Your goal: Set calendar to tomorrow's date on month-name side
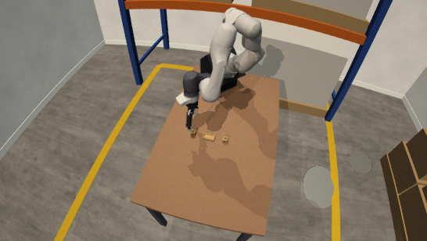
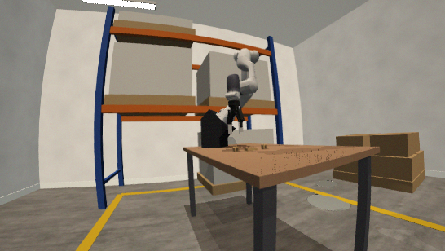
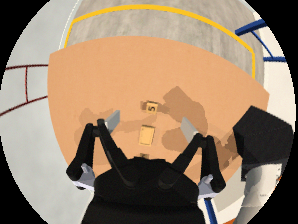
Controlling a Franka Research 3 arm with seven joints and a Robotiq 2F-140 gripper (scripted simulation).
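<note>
A wooden cube (image 1: 193, 133) (image 2: 235, 149) (image 3: 151, 107) stands on the table left of the tray in the top view; its top shows a dark 5 in the wrist view. The light wooden tray (image 1: 209, 137) (image 2: 250, 149) (image 3: 146, 136) lies flat between the cubes, no cube in it. The other cube (image 1: 225, 139) (image 2: 263, 147) (image 3: 144, 156) stands right of the tray in the top view; the gripper's body mostly hides it in the wrist view. My gripper (image 1: 192, 121) (image 2: 235, 129) (image 3: 151, 119) is open and empty, above the table near the 5 cube. The month's name is not legible.
The table (image 1: 176, 180) (image 2: 285, 163) (image 3: 100, 65) carries the arm's black base (image 2: 213, 128) (image 3: 265, 137) at its back end. A blue and orange rack (image 1: 130, 43) (image 2: 100, 122) stands behind it. Arm shadows fall across the table top.
</note>
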